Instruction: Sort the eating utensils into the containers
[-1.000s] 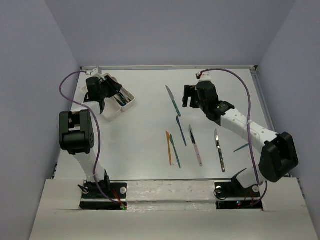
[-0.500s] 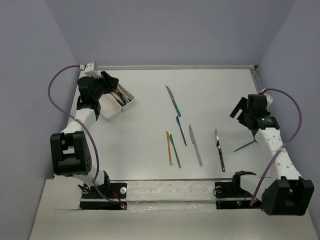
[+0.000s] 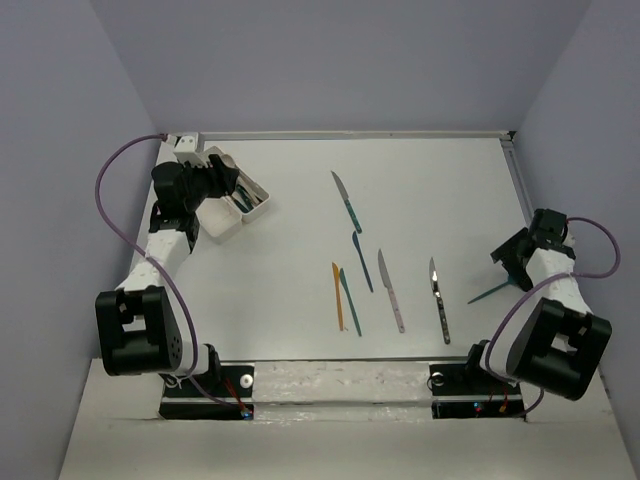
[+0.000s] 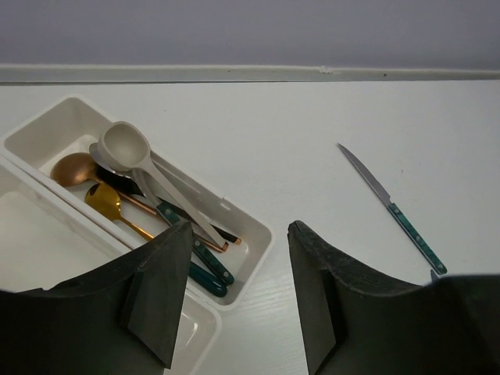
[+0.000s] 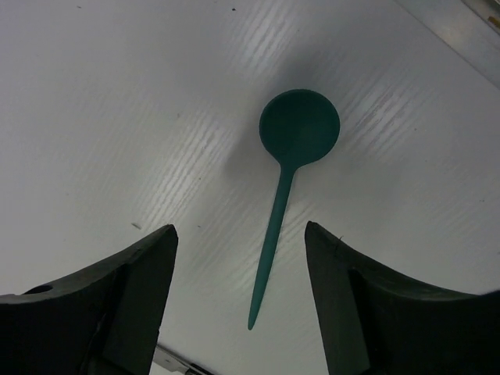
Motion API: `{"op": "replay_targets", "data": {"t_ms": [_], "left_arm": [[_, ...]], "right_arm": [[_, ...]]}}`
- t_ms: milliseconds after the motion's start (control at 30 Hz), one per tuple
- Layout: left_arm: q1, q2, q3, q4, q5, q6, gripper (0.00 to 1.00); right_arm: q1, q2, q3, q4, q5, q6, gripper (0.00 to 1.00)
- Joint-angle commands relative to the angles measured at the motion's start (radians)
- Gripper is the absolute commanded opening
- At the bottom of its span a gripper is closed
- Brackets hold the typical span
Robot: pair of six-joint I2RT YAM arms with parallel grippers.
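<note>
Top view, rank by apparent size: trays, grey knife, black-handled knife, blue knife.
Largest: trays.
Next: grey knife and black-handled knife, which look alike in length, so not ranked.
Smallest: blue knife.

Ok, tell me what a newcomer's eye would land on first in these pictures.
A loose scatter of knives lies in the middle of the table, in front of both arms. At the far left, one of the joined white trays holds a heap of spoons, close by the open left pincer. Near the right edge, a lone teal spoon lies below the open right pincer.
</note>
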Motion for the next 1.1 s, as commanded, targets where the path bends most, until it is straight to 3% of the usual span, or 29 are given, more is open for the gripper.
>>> {"op": "replay_targets", "data": {"t_ms": [0,67,267,467,567,600,700,967,1067], "left_arm": [[-0.003,-0.053,-0.027,0.026,0.009,0.083,0.64],[-0.003,-0.052,-0.028,0.029,0.016,0.086,0.64],[-0.004,-0.04,-0.027,0.032,0.027,0.088,0.66],[0.005,-0.061,-0.039,0.043,0.029,0.091,0.68],[0.017,-0.064,-0.037,0.052,0.033,0.079,0.68],[0.022,-0.066,-0.037,0.054,0.035,0.071,0.68],[0.034,-0.072,-0.04,0.06,0.036,0.065,0.68],[0.048,-0.089,-0.059,0.085,0.027,0.067,0.69],[0.049,-0.084,-0.06,0.088,0.029,0.067,0.69]], "right_arm": [[-0.001,0.082,-0.024,0.048,-0.021,-0.006,0.67],[-0.001,0.122,-0.015,0.045,-0.059,-0.018,0.58],[-0.001,0.188,0.002,0.023,-0.035,-0.006,0.58],[0.009,0.332,0.041,0.02,-0.046,-0.003,0.51],[0.019,0.358,0.033,0.049,-0.064,-0.012,0.3],[0.031,0.374,0.041,0.057,-0.075,-0.021,0.17],[0.058,0.381,0.054,0.068,-0.084,-0.057,0.02],[0.304,0.441,0.189,0.075,-0.01,-0.168,0.0],[0.347,0.414,0.2,0.158,-0.036,-0.187,0.0]]}}
